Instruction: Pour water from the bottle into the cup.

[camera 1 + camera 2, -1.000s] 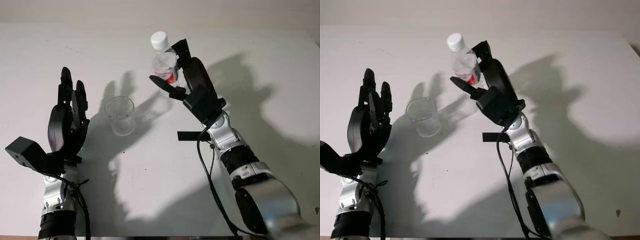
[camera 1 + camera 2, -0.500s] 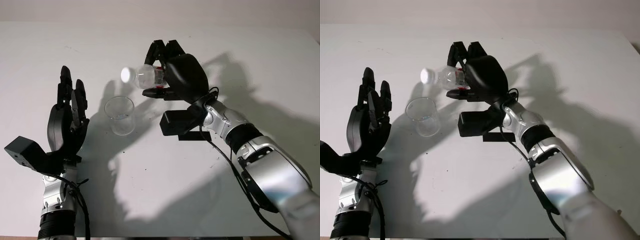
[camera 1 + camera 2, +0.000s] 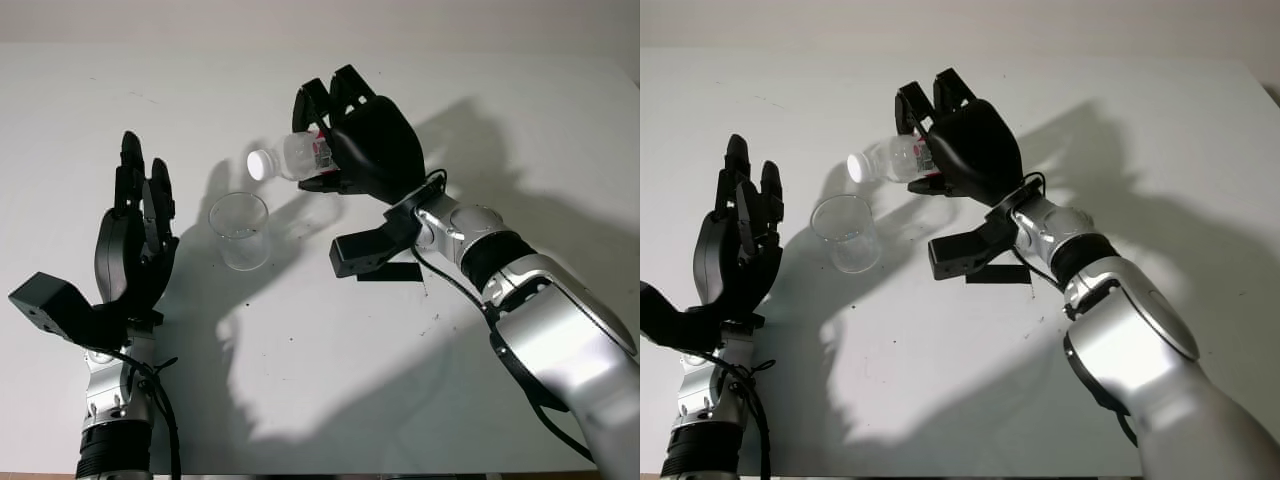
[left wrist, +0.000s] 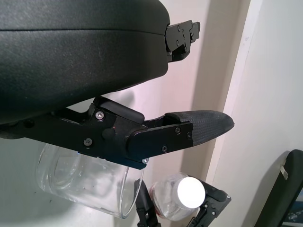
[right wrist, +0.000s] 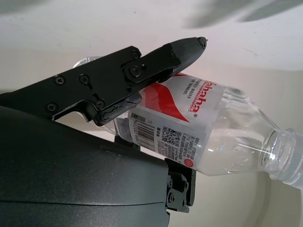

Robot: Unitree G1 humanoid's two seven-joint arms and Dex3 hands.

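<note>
— Where is the bottle?

— My right hand (image 3: 345, 140) grips the bottle (image 3: 293, 155) above the white table (image 3: 300, 350), tipped on its side, its white cap (image 3: 259, 165) on and pointing toward nine o'clock.

— And the cup?

— The clear cup (image 3: 239, 230) stands upright, just at seven o'clock of the cap. My left hand (image 3: 135, 235) is open, at nine o'clock of the cup, apart from it.

The cup (image 3: 240, 231) stands on the white table (image 3: 300, 380) between the hands. The open left hand (image 3: 135, 240) blocks its 9 o'clock; the right hand (image 3: 365, 150), holding the tilted bottle (image 3: 295, 155), occupies 1 o'clock. The table at 6 o'clock is free.
</note>
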